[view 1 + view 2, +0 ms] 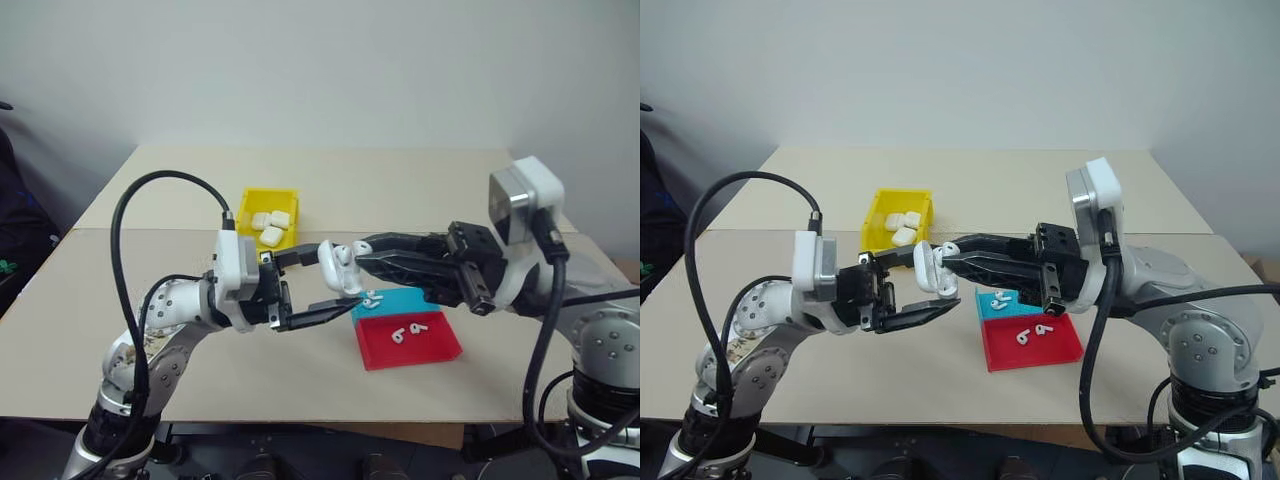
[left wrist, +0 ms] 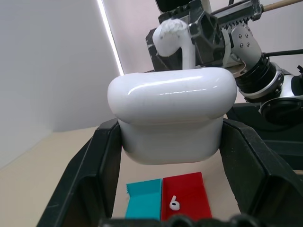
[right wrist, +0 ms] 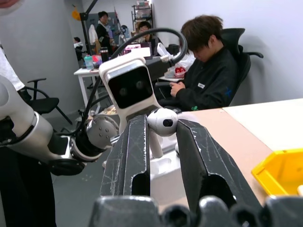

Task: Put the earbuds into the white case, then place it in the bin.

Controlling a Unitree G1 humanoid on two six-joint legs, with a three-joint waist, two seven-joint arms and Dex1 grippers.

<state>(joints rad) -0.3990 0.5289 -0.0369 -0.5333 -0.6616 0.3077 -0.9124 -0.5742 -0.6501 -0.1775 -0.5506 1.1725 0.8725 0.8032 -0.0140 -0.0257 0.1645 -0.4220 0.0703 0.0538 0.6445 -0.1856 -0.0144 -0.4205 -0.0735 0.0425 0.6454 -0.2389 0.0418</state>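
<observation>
Left wrist view, left gripper (image 2: pixel 170 156) clamped on white case (image 2: pixel 173 111), right gripper (image 3: pixel 163 137) pinching earbud (image 3: pixel 162 123) above it

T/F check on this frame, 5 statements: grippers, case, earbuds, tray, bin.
1. The left gripper holds the white case. True.
2. The right gripper is empty. False: it pinches an earbud just above the case.
3. The yellow bin is empty. False: several white cases already lie in it.
4. Loose earbuds lie on the teal-and-red tray. True.
5. The held case rests on the table. False: it is held in the air above it.
</observation>
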